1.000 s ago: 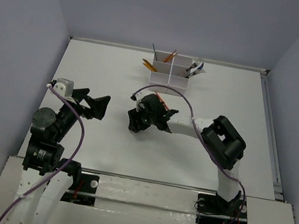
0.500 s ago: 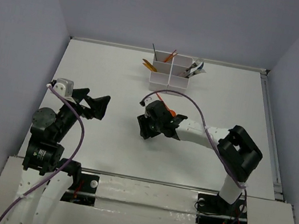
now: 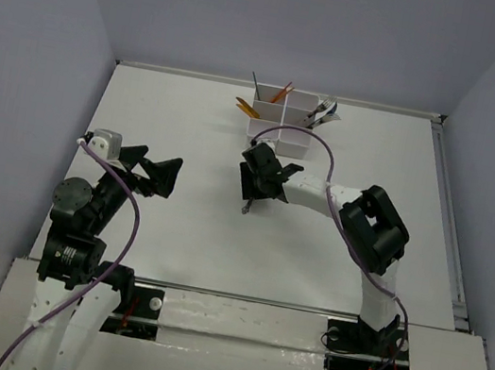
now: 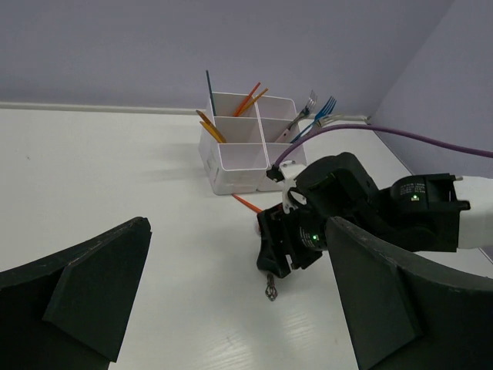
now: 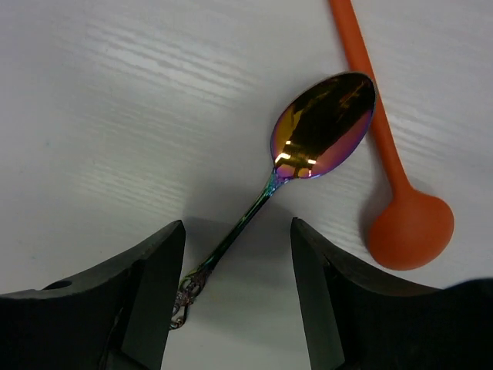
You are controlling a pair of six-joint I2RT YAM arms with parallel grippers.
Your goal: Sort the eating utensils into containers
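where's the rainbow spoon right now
In the right wrist view the rainbow spoon lies on the table, handle between the open fingers of the right gripper, bowl beside the orange spoon.

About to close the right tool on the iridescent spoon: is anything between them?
Nothing visible. The right tool is open, its fingers on either side of the iridescent spoon at its handle. The orange spoon lies right beside the iridescent bowl, away from the handle.
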